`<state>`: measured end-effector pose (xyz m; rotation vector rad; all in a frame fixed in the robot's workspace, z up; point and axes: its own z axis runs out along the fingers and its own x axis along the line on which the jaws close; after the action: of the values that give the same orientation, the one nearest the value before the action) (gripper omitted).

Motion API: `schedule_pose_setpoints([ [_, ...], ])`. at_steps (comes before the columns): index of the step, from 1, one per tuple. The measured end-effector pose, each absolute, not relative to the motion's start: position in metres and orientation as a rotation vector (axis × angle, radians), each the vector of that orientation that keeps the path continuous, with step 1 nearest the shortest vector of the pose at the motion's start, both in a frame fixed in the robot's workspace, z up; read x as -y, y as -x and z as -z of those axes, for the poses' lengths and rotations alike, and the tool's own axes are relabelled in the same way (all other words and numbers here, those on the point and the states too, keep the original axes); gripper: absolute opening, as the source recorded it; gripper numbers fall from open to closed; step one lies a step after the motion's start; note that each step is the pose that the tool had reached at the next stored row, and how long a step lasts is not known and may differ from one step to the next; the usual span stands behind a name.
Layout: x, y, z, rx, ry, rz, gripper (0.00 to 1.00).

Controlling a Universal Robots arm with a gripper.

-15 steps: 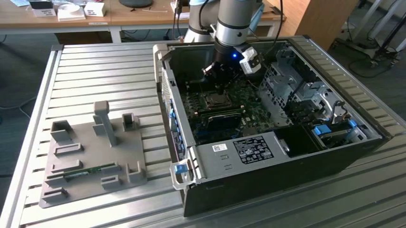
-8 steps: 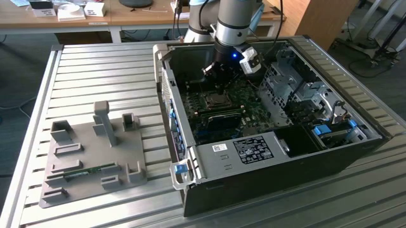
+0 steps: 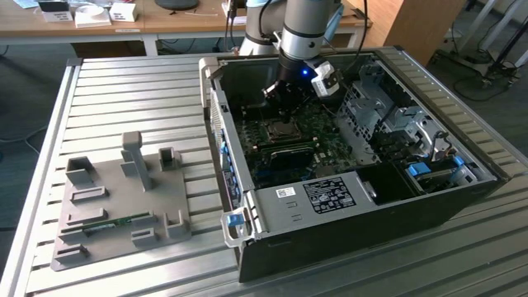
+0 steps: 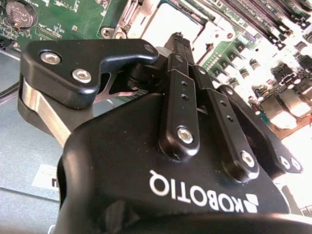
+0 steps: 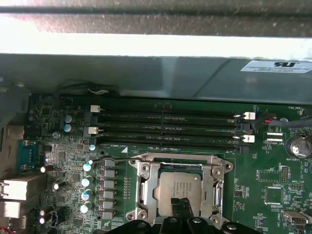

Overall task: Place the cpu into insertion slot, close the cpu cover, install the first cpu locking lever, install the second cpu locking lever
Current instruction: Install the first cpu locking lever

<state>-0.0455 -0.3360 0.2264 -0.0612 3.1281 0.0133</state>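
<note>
Gripper (image 5: 183, 204): fingers (image 4: 183, 92) pressed together with nothing seen between them (dark tips poised low over the chip); it hangs inside the computer case (image 3: 347, 229).
Cpu (image 5: 176, 187): seated flat in the insertion slot (image 3: 283, 129), directly beneath the gripper's tips.
Cpu cover (image 5: 146, 187): lies down around the chip, its cut-out framing the silvery top, just beside the tips.
Locking lever (image 5: 111, 159): thin wire along one edge of the socket, near the gripper but apart from it.
Memory slots (image 5: 165, 129): long black rows beyond the socket, well apart from the gripper.
Circuit board (image 5: 263, 180): green, spread around the socket below the gripper.
</note>
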Motion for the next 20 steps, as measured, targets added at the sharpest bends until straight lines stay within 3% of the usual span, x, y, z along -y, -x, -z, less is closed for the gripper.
schedule_pose_setpoints([
  [20, 0.3360, 0.0486, -0.2270, -3.170, 0.062, -0.015, 0.11],
])
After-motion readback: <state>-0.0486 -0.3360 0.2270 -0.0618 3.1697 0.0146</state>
